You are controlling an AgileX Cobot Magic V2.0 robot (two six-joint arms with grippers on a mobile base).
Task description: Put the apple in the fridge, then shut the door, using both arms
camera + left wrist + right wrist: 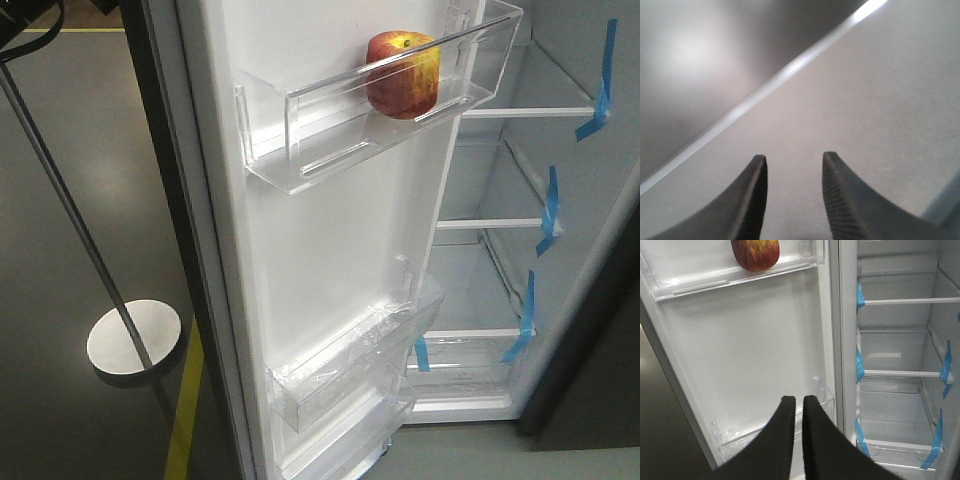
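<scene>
The apple [403, 74] sits in the upper clear bin [300, 150] on the white inner face of the door [330, 250], toward the end of the bin nearest the hinge. The door stands wide open, and the fridge [585, 230] shows bare glass shelves marked with blue tape strips [549, 210]. With the apple placed, the step left looks to be closing the door.

The right tool [798, 399] is closed on nothing, its fingers almost touching. It points at the inner door panel below the apple. The left tool [792, 159] is open and empty, and it faces a flat grey panel crossed by a bright edge. This may be the door's outer side, though the wrist view is too close to be sure.

The door is probably a stiff, fairly heavy slab that swings on its hinge. It should be pushed flat on the dark outer face near the free edge, not on the brittle plastic bins. The apple is firm, smooth and round, so a hard slam could roll it along the bin. A slow, steady push would suit better.
</scene>
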